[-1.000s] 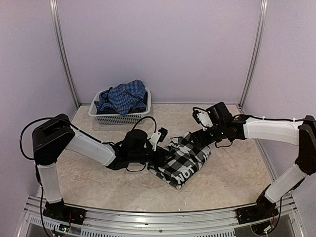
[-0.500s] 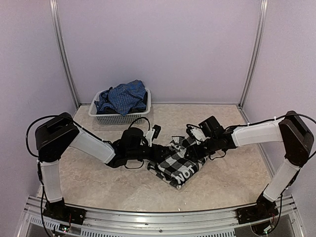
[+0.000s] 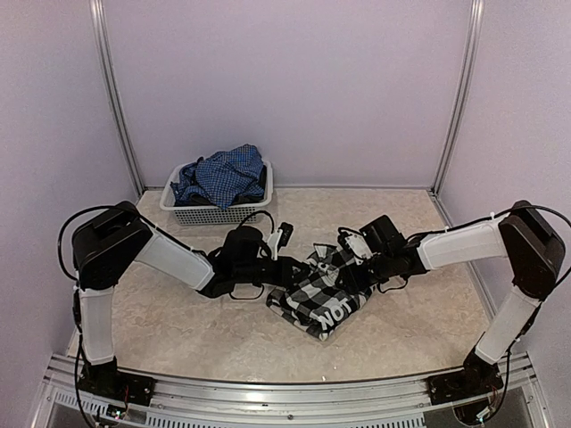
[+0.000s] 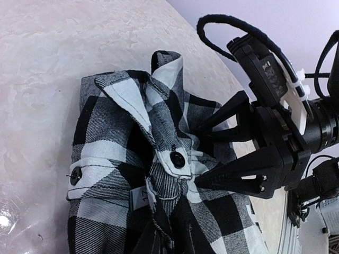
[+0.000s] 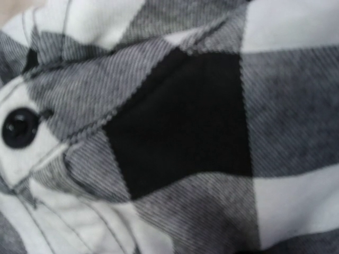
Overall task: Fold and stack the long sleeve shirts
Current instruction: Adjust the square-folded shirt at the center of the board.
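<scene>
The black-and-white check shirt [image 3: 332, 299] lies folded in a bundle at the table's middle, white block letters facing the front. My left gripper [image 3: 291, 271] is at its left edge; in the left wrist view the cloth [image 4: 116, 153] bunches into my jaws at the bottom edge, fingers hidden. My right gripper [image 3: 346, 267] is at the collar end, its two black fingers [image 4: 233, 177] spread apart and pushed into the cloth by a button [image 4: 177, 159]. The right wrist view is filled with check cloth [image 5: 180, 132]. The blue fine-check shirt [image 3: 219, 175] lies crumpled in the basket.
The white mesh basket [image 3: 214, 215] stands at the back left near the wall. Metal posts rise at both back corners. A rail runs along the table's front edge.
My right gripper has moved left and down from above the shirt into its collar end. My left gripper has shifted slightly back along the shirt's left edge.
</scene>
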`<state>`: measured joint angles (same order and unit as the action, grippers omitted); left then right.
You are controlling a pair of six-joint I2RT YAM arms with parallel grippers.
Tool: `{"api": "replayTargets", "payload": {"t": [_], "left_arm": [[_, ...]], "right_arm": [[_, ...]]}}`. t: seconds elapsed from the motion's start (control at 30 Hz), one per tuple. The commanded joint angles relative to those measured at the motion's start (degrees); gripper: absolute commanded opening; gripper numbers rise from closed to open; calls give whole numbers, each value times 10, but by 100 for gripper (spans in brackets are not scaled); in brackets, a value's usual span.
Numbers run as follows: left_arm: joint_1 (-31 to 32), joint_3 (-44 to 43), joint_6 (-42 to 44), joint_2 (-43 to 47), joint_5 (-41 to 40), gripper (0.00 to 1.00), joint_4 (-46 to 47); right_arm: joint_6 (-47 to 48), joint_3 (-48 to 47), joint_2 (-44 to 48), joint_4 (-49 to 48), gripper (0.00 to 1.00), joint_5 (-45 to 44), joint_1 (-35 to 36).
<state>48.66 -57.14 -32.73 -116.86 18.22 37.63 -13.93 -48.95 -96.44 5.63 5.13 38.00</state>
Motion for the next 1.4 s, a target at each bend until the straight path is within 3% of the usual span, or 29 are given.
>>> {"api": "replayTargets", "payload": {"t": [0.0,0.27,0.6,0.97,1.17,1.37], "left_arm": [[-1,-18,5,-14,13,12,-1],[-4,-28,22,-12,-17,0,-41],[-4,-38,75,70,-40,0,-107],[-1,-64,129,112,-96,0,-220],[-2,-80,135,112,-53,0,-266],[5,-76,104,88,16,2,-244]], "right_arm": [[-5,22,-18,23,61,-15,4],[-6,25,-13,19,61,-11,5],[8,26,9,32,75,-22,5],[21,25,21,38,77,-9,5],[25,19,21,42,77,-7,5],[24,11,28,48,78,-3,6]]}}
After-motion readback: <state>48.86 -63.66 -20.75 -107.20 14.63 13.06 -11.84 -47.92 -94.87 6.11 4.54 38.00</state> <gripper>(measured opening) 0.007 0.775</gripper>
